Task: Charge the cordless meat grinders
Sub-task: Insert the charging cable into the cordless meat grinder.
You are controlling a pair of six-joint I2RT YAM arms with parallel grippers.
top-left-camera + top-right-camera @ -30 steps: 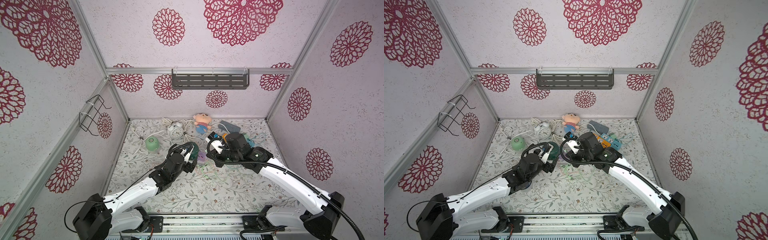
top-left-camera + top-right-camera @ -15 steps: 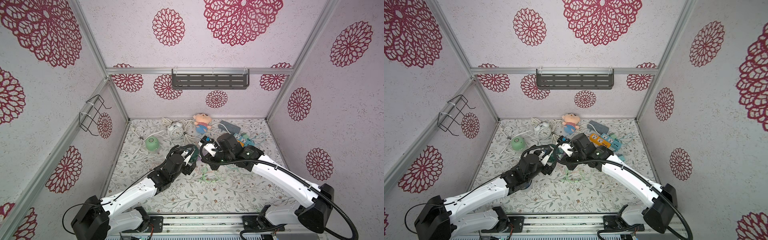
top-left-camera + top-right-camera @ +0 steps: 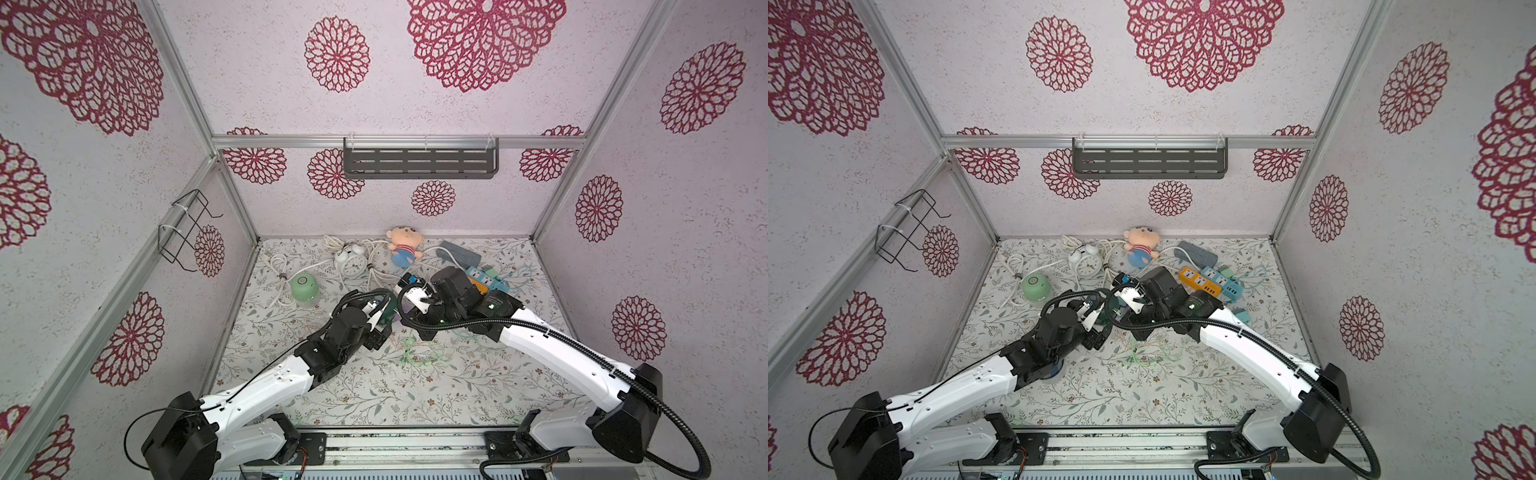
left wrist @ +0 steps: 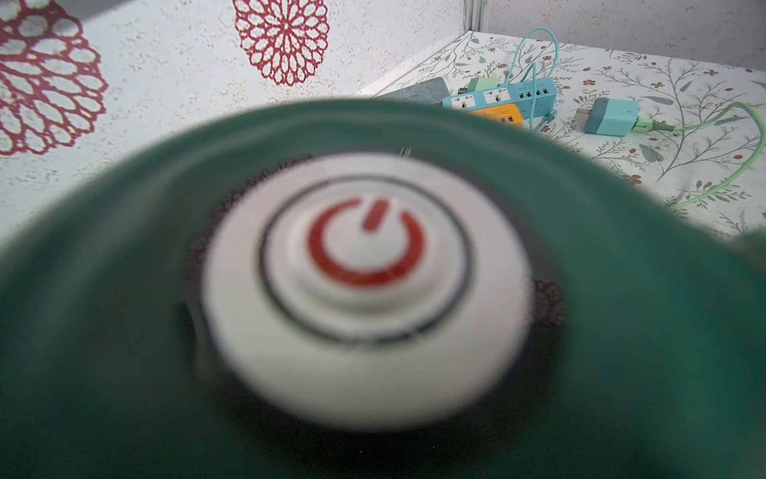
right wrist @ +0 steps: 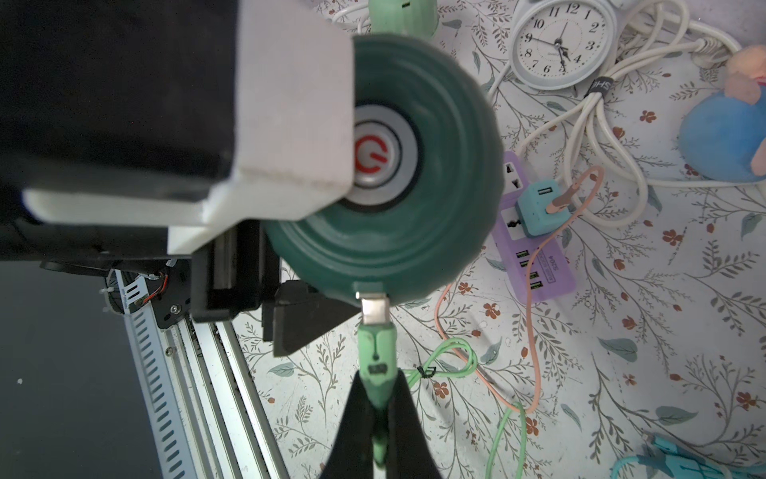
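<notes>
Dark green grinder (image 5: 414, 199): was mid-table, beside the purple power strip (image 5: 534, 249).
Left gripper (image 3: 379, 316): spread wide, clasped the grinder.
Right gripper (image 5: 379, 419): pinched the green plug (image 5: 375, 352), tip at the port.
Insertion: likely needed a straight push, grinder braced.

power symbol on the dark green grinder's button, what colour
Red. The power symbol on the dark green grinder shows best in the left wrist view.

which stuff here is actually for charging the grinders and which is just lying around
For the job:
- dark green grinder
- light green grinder
- green charging cable, pinched in the right claw
- loose teal adapter
- purple power strip

Just lying about:
- white alarm clock
- plush doll
</notes>
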